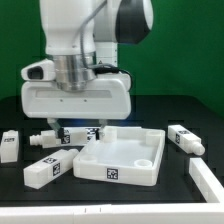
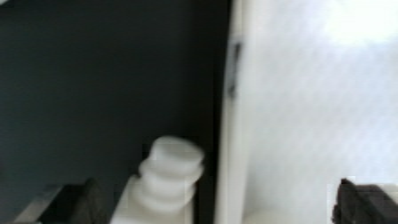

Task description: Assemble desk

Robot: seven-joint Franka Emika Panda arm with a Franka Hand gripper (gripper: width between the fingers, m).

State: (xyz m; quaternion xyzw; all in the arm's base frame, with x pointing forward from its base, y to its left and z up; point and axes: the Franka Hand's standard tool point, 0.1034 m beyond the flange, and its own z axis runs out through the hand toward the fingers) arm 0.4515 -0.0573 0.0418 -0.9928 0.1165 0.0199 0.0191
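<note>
Arm point(image 1: 76, 30) points straight down at desk top point(image 1: 140, 150); jaws spread.

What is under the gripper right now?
A leg's threaded end sits beside the desk top's edge, between the open gripper's fingers. The rest of that leg is cut off in the wrist view.

The white desk top point(image 1: 120, 150) lies flat, rim up, tagged white legs point(image 1: 44, 171) lying loose on either side.

Exterior view's lit evenly from above but it's soft and low-res, and the white desk top point(image 1: 140, 170) is nearly blown out against the black tabletop point(image 1: 15, 110). Wrist view's blurrier still: the bright half glares and washes out, the dark half's just murk.
</note>
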